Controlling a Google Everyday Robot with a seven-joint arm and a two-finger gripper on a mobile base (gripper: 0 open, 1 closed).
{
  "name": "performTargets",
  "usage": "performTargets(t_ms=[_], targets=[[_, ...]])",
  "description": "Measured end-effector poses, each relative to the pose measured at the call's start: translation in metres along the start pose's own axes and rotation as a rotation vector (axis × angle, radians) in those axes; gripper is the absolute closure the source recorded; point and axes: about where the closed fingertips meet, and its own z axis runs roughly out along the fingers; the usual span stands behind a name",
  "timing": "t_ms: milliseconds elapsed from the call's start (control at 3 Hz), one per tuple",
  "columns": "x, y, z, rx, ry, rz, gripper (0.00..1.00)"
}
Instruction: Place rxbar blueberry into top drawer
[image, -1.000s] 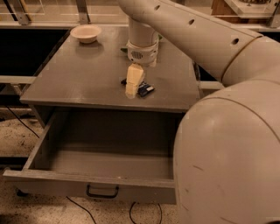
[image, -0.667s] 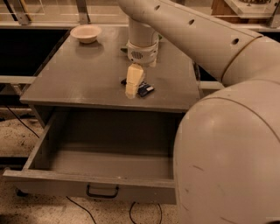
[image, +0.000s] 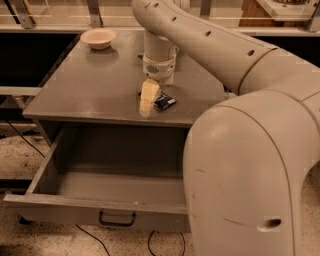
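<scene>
The rxbar blueberry (image: 165, 102), a small dark-blue wrapper with white lettering, lies on the grey cabinet top (image: 100, 85) near its front edge. My gripper (image: 149, 98) points straight down and sits at the bar's left end, hiding part of it. It does not hold the bar. The top drawer (image: 75, 205) is pulled out below the cabinet top. Its inside is bare and its dark handle (image: 116, 219) faces front.
A pale bowl (image: 98, 38) stands at the back left of the cabinet top. My large arm link (image: 250, 165) fills the right side and covers the drawer's right end. Cables lie on the speckled floor (image: 15, 150).
</scene>
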Motion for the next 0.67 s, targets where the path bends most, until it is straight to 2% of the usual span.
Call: performTargets(t_ms=[667], targets=[[0.0,0.0,0.0,0.0,0.0,0.0,0.51]])
